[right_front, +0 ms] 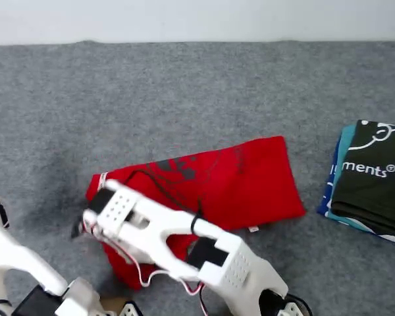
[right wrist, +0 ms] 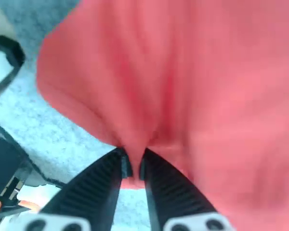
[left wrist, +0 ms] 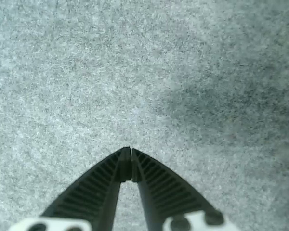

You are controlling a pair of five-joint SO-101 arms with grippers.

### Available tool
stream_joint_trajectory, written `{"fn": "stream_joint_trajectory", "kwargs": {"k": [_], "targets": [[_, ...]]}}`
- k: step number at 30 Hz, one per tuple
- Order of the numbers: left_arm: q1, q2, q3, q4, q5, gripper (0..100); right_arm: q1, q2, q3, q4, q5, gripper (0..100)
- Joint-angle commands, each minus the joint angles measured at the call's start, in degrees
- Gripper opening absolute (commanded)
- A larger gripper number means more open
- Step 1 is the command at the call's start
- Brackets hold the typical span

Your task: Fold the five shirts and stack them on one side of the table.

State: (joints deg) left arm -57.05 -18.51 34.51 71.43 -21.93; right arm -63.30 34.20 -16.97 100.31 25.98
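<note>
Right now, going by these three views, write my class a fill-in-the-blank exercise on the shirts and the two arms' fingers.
1. The shirt pinched by the right fingers is ___.
2. The left fingers are ___, holding nothing over the bare table.
3. In the high view, the folded stack lies at the table's ___ edge.
Missing words: red; shut; right.

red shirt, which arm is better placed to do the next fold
Right. The right gripper is shut on the red shirt at its edge, so it can likely carry that edge over. The left gripper is shut with nothing in it, over bare table.
</note>
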Motion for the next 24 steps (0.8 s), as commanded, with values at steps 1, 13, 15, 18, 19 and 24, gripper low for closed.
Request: {"fn": "stream_joint_trajectory", "kwargs": {"k": [1, 13, 15, 18, 19, 24], "targets": [[-0.4, -2.0, -0.4, -0.6, -0.2, 1, 4.7, -1.1, -10.4, 2.6, 0.3, 0.9], [-0.4, -2.0, -0.3, -0.6, -0.3, 1, 15.2, 3.2, -14.8, -1.6, -2.4, 18.7], [-0.4, -2.0, -0.3, -0.2, -0.3, 1, 17.6, 4.2, -14.8, -3.8, -3.8, 21.5], [-0.3, -2.0, -0.5, 0.5, -0.3, 1, 20.8, 5.8, -14.8, -7.0, -3.8, 22.1], [-0.3, -2.0, -0.4, 0.5, -0.3, 1, 21.7, 6.2, -14.9, -7.8, -3.8, 22.1], [-0.3, -2.0, -0.3, 0.5, -0.3, 1, 22.5, 5.8, -17.4, -5.3, -4.0, 22.1]]}}
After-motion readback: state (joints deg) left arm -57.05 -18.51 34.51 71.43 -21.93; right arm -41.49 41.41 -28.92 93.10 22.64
